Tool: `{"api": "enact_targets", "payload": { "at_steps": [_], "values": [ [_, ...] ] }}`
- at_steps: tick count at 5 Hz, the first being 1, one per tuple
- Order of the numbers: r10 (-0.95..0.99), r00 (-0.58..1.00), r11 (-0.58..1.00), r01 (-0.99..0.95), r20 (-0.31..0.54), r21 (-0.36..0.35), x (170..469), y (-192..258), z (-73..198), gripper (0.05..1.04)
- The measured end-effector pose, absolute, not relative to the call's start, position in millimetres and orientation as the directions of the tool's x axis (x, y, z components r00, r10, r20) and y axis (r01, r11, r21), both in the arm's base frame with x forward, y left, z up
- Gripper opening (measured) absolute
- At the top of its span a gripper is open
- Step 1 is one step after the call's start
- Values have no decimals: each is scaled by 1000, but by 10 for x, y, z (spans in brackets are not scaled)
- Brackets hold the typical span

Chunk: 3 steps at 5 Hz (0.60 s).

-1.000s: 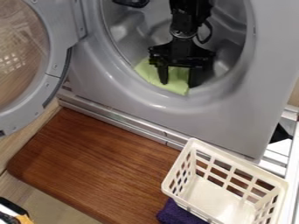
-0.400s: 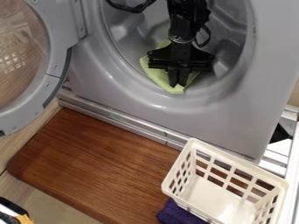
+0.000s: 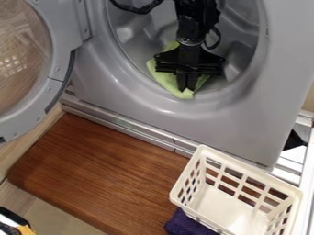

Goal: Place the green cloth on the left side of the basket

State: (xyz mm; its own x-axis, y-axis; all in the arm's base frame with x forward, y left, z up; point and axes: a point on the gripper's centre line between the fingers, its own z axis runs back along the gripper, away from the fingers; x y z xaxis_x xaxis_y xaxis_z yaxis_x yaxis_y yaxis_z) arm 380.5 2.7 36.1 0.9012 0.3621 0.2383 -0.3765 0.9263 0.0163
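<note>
Green cloth (image 3: 160,75) lies bunched in the washer's drum (image 3: 239,48), near the top of the frame and a little right of center, as your gripper (image 3: 187,88) closes on it. You have the fingers drawn together, pointing down, and clamped on the cloth near the lower lip of the round opening. Pale green folds show to the left of your gripper, below it and, in a smaller patch, to its right. Your black arm (image 3: 196,20) hangs into the drum from the top edge of the frame, with a dark cable (image 3: 144,9) looping off to its left.

The gray washer (image 3: 141,108) stands before you with its round door (image 3: 58,62) swung open at the upper left. A metal rail (image 3: 120,123) runs at a slant along the washer's foot, and below it a brown wooden board (image 3: 98,170) stretches from the left toward the bottom of the frame.

At the lower right, you see a white basket (image 3: 217,204) with slotted walls, upright, well apart from your gripper. A purple cloth (image 3: 187,225) sits by the basket's lower left side, at the bottom edge, partly hidden by its wall. A black, white and orange object (image 3: 25,229), cut off by the frame, occupies the lower left corner.
</note>
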Motion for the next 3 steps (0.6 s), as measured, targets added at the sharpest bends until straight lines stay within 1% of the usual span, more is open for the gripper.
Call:
{"api": "enact_targets", "payload": {
  "at_steps": [1,2,3],
  "values": [
    [367,902,926,-377,228,1,3789,-1,399,55],
    [384,897,921,-390,221,-15,3707,7,545,55],
    [414,876,907,-420,246,-29,3590,54,701,55]
  ]
}}
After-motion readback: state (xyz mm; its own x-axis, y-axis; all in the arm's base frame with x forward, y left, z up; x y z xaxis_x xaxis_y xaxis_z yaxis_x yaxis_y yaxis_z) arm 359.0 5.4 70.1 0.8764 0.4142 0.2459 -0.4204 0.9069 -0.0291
